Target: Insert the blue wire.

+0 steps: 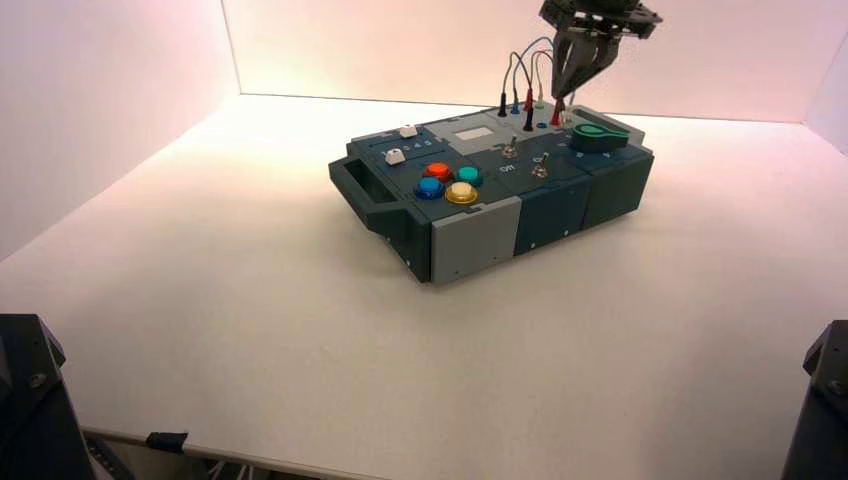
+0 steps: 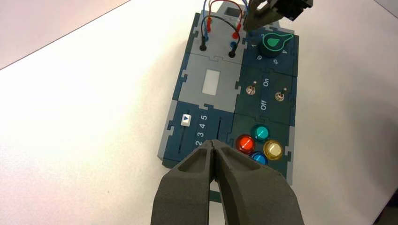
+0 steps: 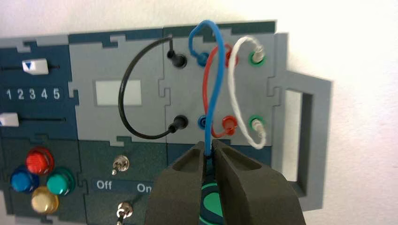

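The blue wire (image 3: pixel 217 79) arches up from the grey socket panel at the far end of the box (image 1: pixel 470 240). One of its ends is plugged into a blue socket (image 3: pixel 202 58). My right gripper (image 3: pixel 208 151) is shut on the other end, which it holds just above the box, close to the second blue socket (image 3: pixel 202 122) and apart from it. The plug itself is hidden between the fingers. In the high view the right gripper (image 1: pixel 568 95) points down over the wires, beside the green knob (image 1: pixel 598 135). My left gripper (image 2: pixel 213 145) is shut on nothing, back from the box's button end.
A black wire (image 3: pixel 123 93), a red wire (image 3: pixel 209 89) and a white wire (image 3: pixel 233 93) are plugged in around the blue one. Two toggle switches (image 2: pixel 252 89), coloured round buttons (image 2: pixel 257 143), two sliders (image 3: pixel 35 66) and a side handle (image 3: pixel 309 136) are also on the box.
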### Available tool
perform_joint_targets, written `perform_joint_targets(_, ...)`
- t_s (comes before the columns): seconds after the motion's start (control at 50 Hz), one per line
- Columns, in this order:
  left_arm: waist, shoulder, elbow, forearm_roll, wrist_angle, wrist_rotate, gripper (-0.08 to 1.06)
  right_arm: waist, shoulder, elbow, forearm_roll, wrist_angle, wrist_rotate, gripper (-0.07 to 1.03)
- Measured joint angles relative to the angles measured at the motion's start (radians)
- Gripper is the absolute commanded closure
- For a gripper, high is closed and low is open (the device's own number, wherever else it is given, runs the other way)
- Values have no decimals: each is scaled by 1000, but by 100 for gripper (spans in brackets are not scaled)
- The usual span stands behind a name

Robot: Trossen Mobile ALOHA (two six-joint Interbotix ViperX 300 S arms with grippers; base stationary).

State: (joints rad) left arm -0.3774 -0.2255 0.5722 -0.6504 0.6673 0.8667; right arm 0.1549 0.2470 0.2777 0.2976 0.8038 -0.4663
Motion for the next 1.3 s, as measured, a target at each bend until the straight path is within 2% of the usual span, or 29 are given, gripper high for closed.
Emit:
perform_joint_targets(0.24, 2, 0, 0, 0, 0, 0, 101, 9, -51, 74, 0, -114, -2, 99)
perform_joint_targets(0.36, 2, 0, 0, 0, 0, 0, 101, 46, -72, 121, 2, -192, -2, 99)
perform_joint_targets(0.6, 2, 0, 0, -2, 0, 0, 101, 103, -95, 170, 3, -279, -2, 99)
perform_joint_targets(0.82, 2, 2, 0, 0, 3, 0, 101, 98, -140, 196, 3, -324, -2, 99)
perform_joint_targets(1.06, 2, 2, 0, -5, 48, 0, 101, 100, -175, 230, -3, -353, 0, 99)
perform_joint_targets(1.3, -18, -6, 14, -14, -26, 0, 101, 100, -195, 278, -5, -422, -2, 99)
